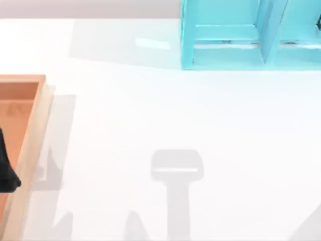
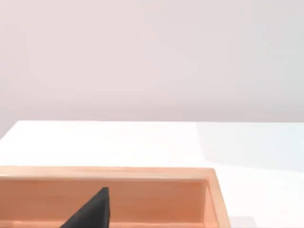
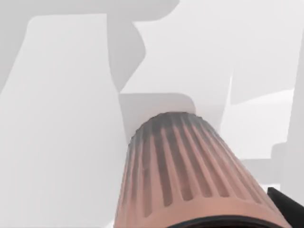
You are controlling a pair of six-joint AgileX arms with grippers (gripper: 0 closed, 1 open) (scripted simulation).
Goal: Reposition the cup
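Overhead: white table, bare across its middle, crossed by grey shadows. Turquoise frame at the far edge, right of centre, upright divider splitting it into compartments. Wooden tray at the left edge, pale rim, orange-brown floor. Left gripper: dark shape over the tray at the picture's left border; the same in the left wrist view as one black finger against the tray's inner wall; fingers apart or together, cannot tell. Cup: reddish-brown, finely ribbed lengthwise, darker rim, very close to the right wrist camera, closed base pointing away toward the white table, well above its own shadow. Right gripper: a dark finger at the picture's corner just beside the cup's rim; clamped on the cup or not, cannot tell. Cup's place on the table relative to frame and tray: cannot tell.
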